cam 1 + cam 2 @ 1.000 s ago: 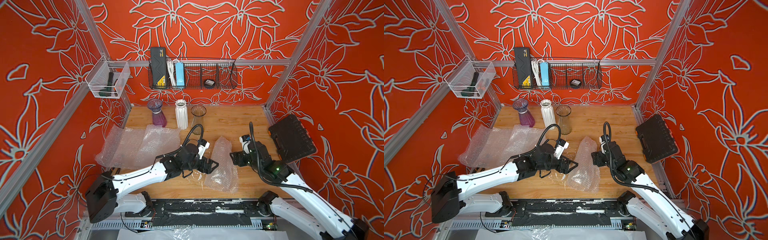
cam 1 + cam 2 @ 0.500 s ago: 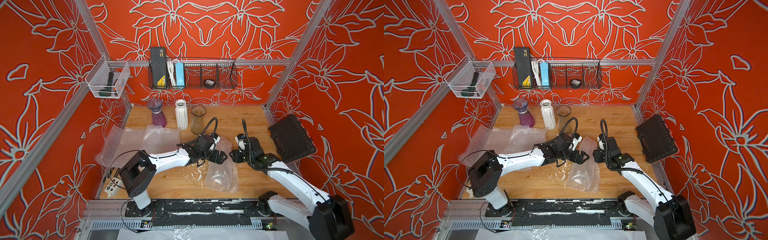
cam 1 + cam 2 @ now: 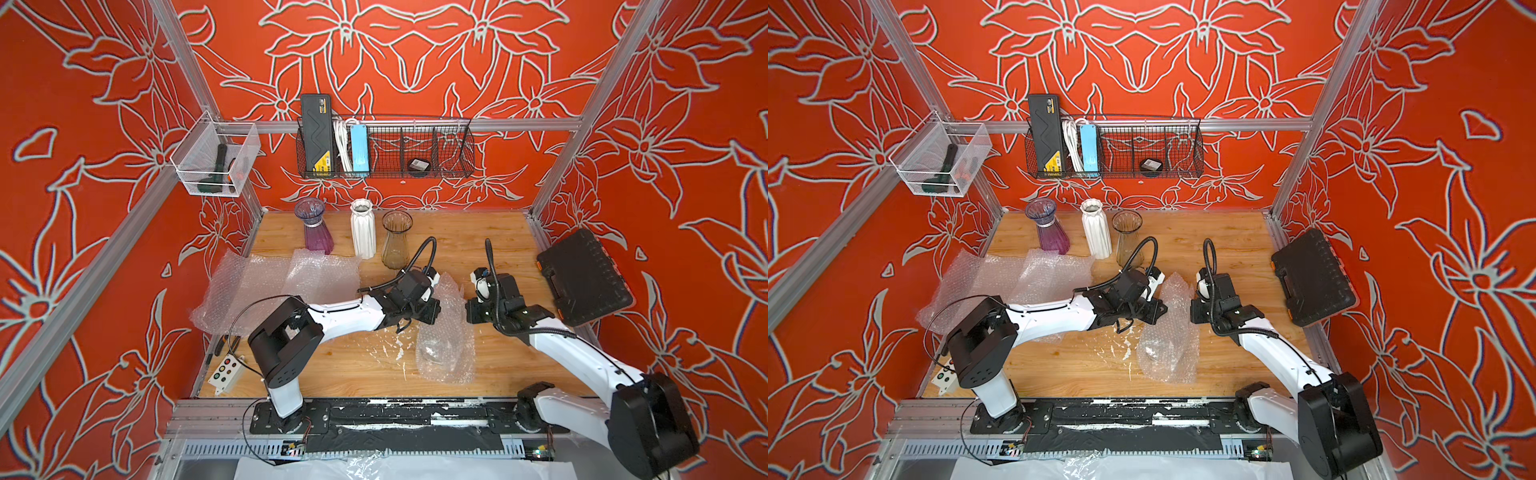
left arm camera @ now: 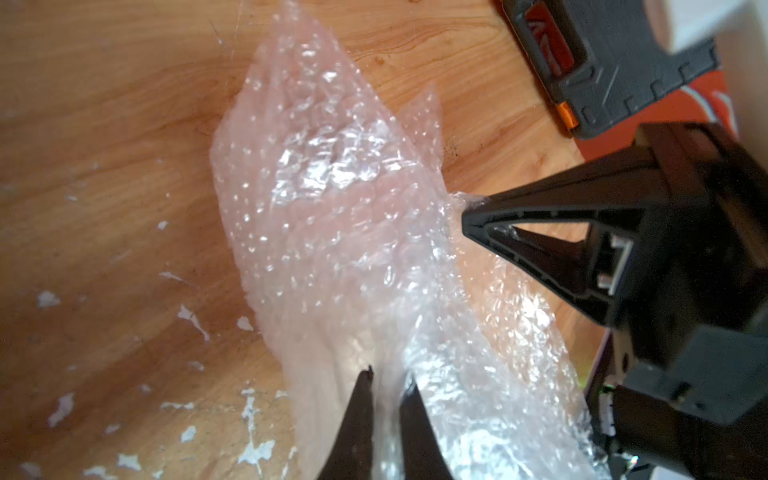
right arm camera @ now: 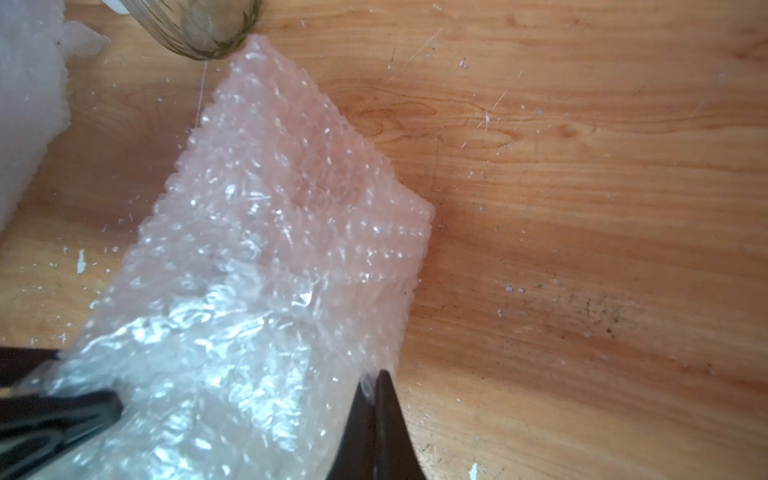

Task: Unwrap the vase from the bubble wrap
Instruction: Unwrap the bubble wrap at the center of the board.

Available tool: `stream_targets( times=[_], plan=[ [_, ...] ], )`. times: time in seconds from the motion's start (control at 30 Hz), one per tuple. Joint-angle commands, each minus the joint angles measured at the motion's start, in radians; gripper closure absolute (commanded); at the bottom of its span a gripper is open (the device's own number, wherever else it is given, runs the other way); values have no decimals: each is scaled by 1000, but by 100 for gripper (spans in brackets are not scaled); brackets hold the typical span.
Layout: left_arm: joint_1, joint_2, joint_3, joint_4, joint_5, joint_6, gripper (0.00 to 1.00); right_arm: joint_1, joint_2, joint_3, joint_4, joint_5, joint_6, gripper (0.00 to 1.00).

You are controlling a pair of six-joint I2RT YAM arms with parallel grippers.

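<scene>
Your left gripper [image 4: 388, 379] is pinched tight on a fold of the bubble wrap [image 3: 446, 332], at the bundle's ten o'clock edge in both top views. The bundle lies on the wooden table [image 3: 332, 365], a little toward five o'clock from the table's middle, with its long axis running twelve to six. A glassy shape inside it sits near the six o'clock end (I take it for the vase [image 3: 432, 354], though the plastic blurs it). Your right gripper [image 5: 376, 380] is likewise clamped on the wrap, at the two o'clock edge, so the two grips face each other across the bundle's twelve o'clock end.

I judge this the opening step: both edges are seized and nothing is peeled yet. The next move calls for drawing the grippers apart, left toward nine and right toward three. Go slowly, so the layers part without dragging or rolling the vase, and watch for the sheet slipping from a thin pinch.
</scene>
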Motion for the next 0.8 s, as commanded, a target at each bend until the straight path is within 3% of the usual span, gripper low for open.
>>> stream_targets(
  times=[0.0, 0.17, 0.4, 0.43, 0.5, 0.63, 0.77],
  plan=[
    [15, -38, -38, -14, -22, 3, 98, -17, -79, -40, 24, 41, 31, 100],
    [48, -113, -103, -9, -52, -2, 100, -66, -176, -84, 5, 60, 52, 100],
    [90, -205, -191, -3, -60, -10, 100, -102, -201, -101, 8, 29, 66, 100],
    [98, -215, -200, -4, -61, -11, 93, -103, -203, -98, 6, 30, 68, 100],
    [114, -235, -219, -9, -57, -12, 82, -103, -204, -95, 5, 32, 66, 92],
    [147, -293, -252, -45, -76, 0, 55, -102, -227, -75, -26, 48, 48, 62],
    [150, -383, -250, -123, -130, 33, 43, -103, -272, -54, -69, 42, 34, 41]
  ],
)
